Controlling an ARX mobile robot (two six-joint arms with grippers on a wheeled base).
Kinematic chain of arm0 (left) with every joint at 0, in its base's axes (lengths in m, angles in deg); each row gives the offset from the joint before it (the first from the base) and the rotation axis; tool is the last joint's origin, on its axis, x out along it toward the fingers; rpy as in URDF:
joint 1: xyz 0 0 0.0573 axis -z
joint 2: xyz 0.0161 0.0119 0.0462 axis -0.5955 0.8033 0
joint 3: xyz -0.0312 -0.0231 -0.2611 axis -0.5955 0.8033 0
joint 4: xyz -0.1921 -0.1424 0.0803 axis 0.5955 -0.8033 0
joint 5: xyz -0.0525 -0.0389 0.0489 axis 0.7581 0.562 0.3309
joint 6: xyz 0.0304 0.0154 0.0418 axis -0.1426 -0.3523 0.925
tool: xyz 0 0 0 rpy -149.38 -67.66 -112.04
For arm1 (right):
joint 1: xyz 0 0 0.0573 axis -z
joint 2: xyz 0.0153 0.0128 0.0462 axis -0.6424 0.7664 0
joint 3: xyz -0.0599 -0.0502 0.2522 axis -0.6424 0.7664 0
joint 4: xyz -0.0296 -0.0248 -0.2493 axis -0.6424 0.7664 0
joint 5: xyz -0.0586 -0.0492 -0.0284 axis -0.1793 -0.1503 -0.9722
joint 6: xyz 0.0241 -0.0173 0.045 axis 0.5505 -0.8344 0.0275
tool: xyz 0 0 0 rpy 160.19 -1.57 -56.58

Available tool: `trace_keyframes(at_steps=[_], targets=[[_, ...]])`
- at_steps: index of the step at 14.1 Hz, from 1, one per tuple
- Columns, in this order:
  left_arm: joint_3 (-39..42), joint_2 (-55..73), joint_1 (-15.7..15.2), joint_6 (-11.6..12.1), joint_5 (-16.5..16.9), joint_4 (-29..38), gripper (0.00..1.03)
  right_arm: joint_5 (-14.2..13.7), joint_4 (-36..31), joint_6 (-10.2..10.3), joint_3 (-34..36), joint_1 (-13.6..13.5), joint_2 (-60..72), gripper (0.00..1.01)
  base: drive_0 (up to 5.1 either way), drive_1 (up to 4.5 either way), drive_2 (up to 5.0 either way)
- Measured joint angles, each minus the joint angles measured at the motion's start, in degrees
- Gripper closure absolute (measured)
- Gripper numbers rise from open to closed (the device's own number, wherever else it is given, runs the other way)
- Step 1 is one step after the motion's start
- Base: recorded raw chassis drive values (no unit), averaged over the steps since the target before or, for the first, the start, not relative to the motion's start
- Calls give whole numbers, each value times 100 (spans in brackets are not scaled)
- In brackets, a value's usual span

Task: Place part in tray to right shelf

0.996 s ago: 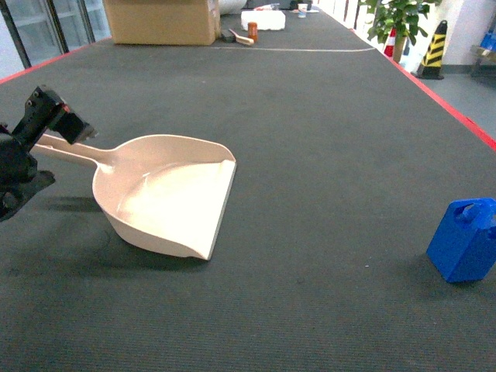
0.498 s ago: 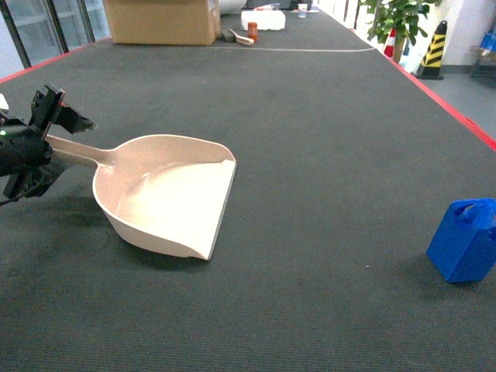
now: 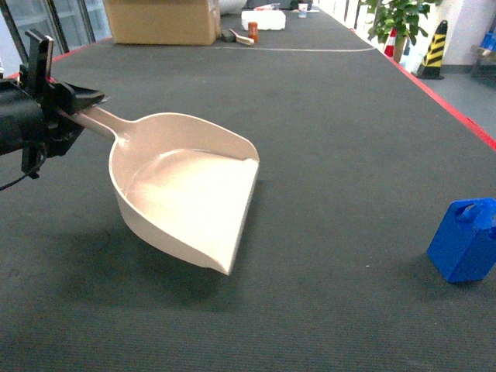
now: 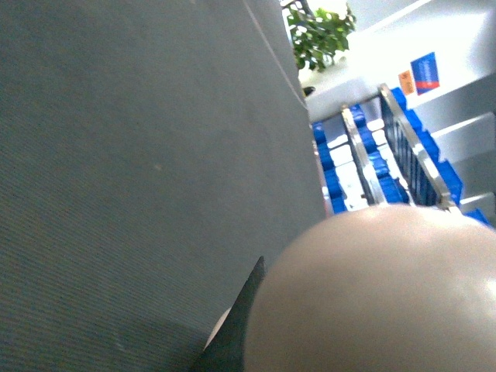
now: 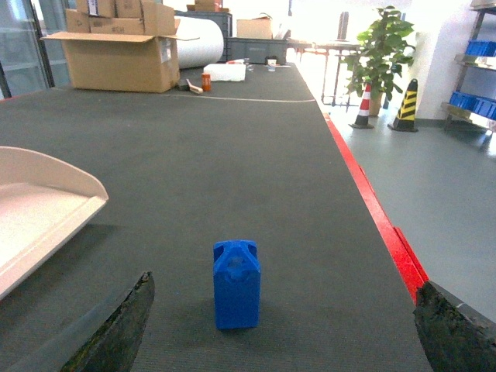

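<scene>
My left gripper [image 3: 56,108], at the upper left of the head view, clamps the tray [image 3: 190,190] by its handle, tilting the scoop off the mat so I can carry it. The part [image 5: 236,284] stands upright, well apart at lower right. My right gripper [image 5: 283,329] frames it from both sides, fingers spread wide, though only their tips show.

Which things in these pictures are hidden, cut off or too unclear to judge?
- Left gripper: in the head view it closes on the tray handle; the left wrist view shows the tray's underside only blurred.
- Right gripper: only two fingertips show, spread wide.
- Part: its right side is cut by the head view's edge.
- Right shelf: cut by the right wrist view's edge.
</scene>
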Motion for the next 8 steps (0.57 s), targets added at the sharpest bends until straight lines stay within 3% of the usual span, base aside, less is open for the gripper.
trace_keyframes(at_steps=[4, 7, 8], targets=[[1606, -1209, 835, -658, -107, 1141, 87, 0, 0, 0, 0, 0, 0, 3, 0, 0, 0], [2140, -1316, 1320, -1078, -339, 1436, 88, 0, 0, 0, 0, 0, 0, 3, 0, 0, 0], [2181, -1309, 1458, -1340, -393, 1464, 88, 0, -2, 0, 0, 0, 0, 3, 0, 0, 0]])
